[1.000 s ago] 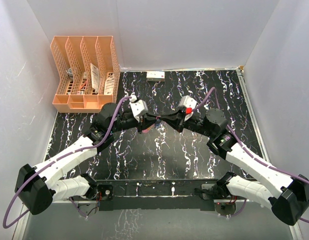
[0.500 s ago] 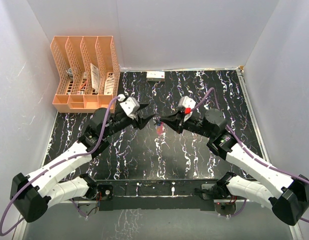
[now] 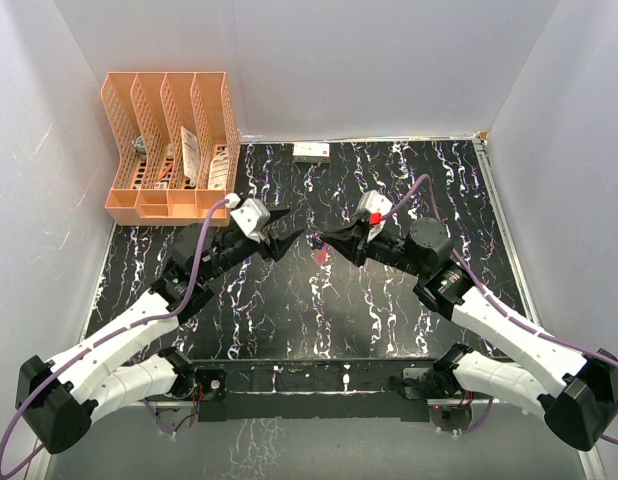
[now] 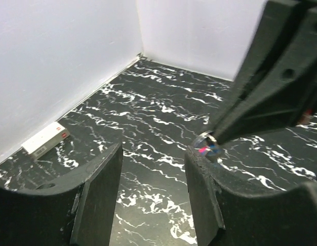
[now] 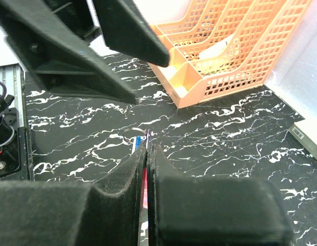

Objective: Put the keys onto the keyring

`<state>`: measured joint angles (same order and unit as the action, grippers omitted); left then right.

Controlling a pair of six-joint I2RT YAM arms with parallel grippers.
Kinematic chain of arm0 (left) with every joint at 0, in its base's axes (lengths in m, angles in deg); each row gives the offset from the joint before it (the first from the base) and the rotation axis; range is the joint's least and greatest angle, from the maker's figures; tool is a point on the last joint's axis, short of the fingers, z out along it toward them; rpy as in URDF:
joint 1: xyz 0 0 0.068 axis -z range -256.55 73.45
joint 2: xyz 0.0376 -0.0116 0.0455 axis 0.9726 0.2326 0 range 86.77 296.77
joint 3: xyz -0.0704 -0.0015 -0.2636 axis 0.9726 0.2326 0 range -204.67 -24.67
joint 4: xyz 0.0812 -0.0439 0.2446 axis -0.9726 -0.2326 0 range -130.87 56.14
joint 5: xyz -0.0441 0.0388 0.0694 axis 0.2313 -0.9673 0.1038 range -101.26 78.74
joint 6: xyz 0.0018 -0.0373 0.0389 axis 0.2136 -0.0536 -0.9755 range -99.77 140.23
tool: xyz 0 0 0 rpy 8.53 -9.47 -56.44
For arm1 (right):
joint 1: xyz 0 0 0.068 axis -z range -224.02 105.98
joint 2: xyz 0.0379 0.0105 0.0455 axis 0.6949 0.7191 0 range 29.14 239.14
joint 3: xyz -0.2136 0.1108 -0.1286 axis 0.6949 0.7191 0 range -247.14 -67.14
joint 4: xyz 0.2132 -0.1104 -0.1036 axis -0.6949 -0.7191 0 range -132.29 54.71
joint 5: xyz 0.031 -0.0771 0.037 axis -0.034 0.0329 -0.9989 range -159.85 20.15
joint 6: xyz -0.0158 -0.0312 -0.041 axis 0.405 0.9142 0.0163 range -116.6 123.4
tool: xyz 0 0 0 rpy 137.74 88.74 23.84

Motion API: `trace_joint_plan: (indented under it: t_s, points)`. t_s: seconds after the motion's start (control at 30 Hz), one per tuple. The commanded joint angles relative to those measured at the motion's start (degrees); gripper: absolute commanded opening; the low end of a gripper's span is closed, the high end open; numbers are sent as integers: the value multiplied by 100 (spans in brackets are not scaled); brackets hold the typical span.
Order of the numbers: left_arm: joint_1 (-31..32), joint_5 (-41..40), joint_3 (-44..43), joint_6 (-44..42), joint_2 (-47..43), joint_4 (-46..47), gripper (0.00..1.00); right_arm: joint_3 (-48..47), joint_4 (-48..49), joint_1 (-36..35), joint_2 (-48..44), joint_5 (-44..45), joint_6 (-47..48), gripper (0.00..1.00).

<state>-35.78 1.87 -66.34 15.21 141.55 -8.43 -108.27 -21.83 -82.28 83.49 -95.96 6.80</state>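
Note:
My right gripper (image 3: 322, 238) is shut on the keyring, held above the middle of the black marble table (image 3: 289, 310). In the right wrist view the thin metal ring (image 5: 133, 134) pokes out past the shut fingertips, and the red strap (image 5: 145, 190) runs down between the pads. A blue-headed key (image 5: 138, 141) hangs at the ring; I cannot make out the silvery-white key. The strap's end (image 3: 319, 257) dangles below the right gripper. My left gripper (image 3: 292, 228) is open and empty just left of it. In the left wrist view, ring, pink and blue (image 4: 207, 149) show beside its right finger (image 4: 204, 195).
An orange mesh file rack (image 3: 169, 140) stands at the back left, also in the right wrist view (image 5: 225, 46). A small white box (image 3: 311, 151) lies against the back wall. White walls close in the table on three sides.
My left gripper has opened and drawn back to the left, away from the right gripper, where both met a second ago. The right gripper stays shut and has barely moved.

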Motion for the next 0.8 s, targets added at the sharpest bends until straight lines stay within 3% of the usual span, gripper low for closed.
trace_joint_plan:
  t_s: [0.0, 0.77]
  points:
    - [-2, 764, 202, 135, -372, 407, 48, -188, 65, -39, -35, 398, -194, 0]
    - [9, 1467, 263, 116, 217, 1042, 37, -229, 87, -40, -50, 678, -339, 0]
